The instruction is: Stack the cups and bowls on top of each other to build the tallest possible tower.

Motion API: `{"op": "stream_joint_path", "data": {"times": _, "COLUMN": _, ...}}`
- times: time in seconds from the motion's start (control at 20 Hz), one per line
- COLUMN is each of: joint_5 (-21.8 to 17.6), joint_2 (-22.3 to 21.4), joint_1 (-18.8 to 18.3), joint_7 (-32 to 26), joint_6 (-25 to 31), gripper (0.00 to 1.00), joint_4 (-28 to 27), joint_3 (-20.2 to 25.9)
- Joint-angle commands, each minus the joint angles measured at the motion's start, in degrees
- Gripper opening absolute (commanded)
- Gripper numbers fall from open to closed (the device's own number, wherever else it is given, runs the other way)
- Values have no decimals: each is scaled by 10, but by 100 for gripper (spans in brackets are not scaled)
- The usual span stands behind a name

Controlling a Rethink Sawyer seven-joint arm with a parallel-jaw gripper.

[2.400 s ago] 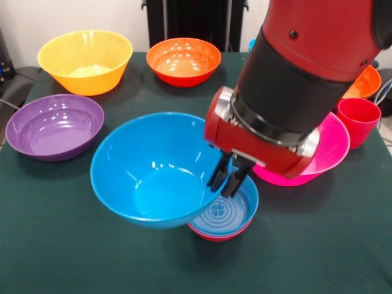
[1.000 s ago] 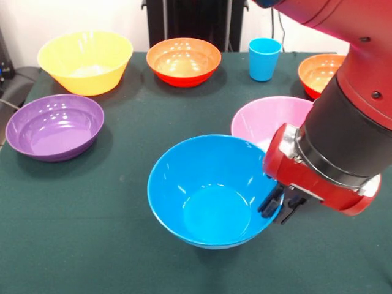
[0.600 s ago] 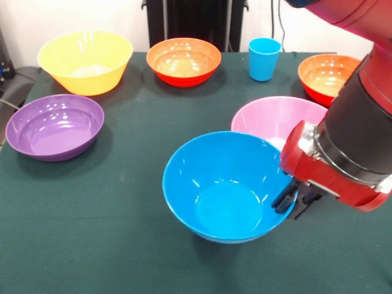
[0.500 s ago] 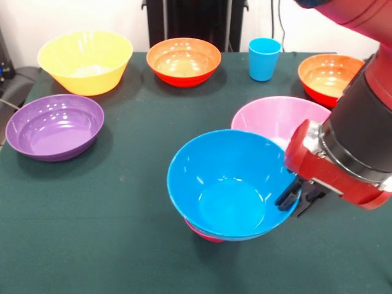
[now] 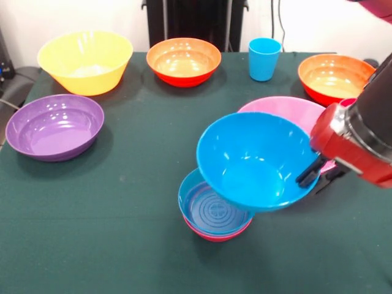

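Note:
My gripper (image 5: pixel 320 173) is shut on the right rim of the medium blue bowl (image 5: pixel 257 162). It holds the bowl lifted and tilted over the table. Just below and to the left of it stands the tower: the small blue bowl (image 5: pixel 211 208) with a ringed base, nested in the small magenta-red bowl (image 5: pixel 215 235). The held bowl overlaps the small blue bowl's right edge in this view. The pink bowl (image 5: pixel 282 109) sits behind the held one. The light blue cup (image 5: pixel 264 58) stands upright at the back. Only a sliver of the red cup (image 5: pixel 348 101) shows behind my arm.
A yellow bowl (image 5: pixel 84 61) and an orange-red bowl (image 5: pixel 184 61) stand at the back left and back middle. A second orange-red bowl (image 5: pixel 334 76) is at the back right. A purple bowl (image 5: pixel 54 125) rests at the left edge of the green tablecloth (image 5: pixel 122 233).
My gripper has carried the medium blue bowl to the right and downward. The small blue and magenta-red bowls, covered a moment ago, now show below its left side.

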Motion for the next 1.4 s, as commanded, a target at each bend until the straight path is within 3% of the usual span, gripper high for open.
{"op": "stream_joint_path", "data": {"times": 0.05, "joint_5": -63, "joint_2": -33, "joint_1": 22, "joint_7": 62, "joint_6": -34, "gripper": 0, "joint_4": 97, "joint_3": 82}}
{"op": "stream_joint_path", "data": {"times": 0.6, "joint_5": -84, "joint_2": -27, "joint_1": -8, "joint_7": 34, "joint_6": -54, "gripper": 0, "joint_4": 69, "joint_3": 93}}
{"op": "stream_joint_path", "data": {"times": 0.85, "joint_5": -70, "joint_2": -16, "joint_1": -33, "joint_7": 34, "joint_6": -42, "gripper": 0, "joint_4": 25, "joint_3": 77}}
{"op": "stream_joint_path", "data": {"times": 1.4, "joint_5": -72, "joint_2": -13, "joint_1": -38, "joint_7": 25, "joint_6": -63, "gripper": 0, "joint_4": 16, "joint_3": 80}}
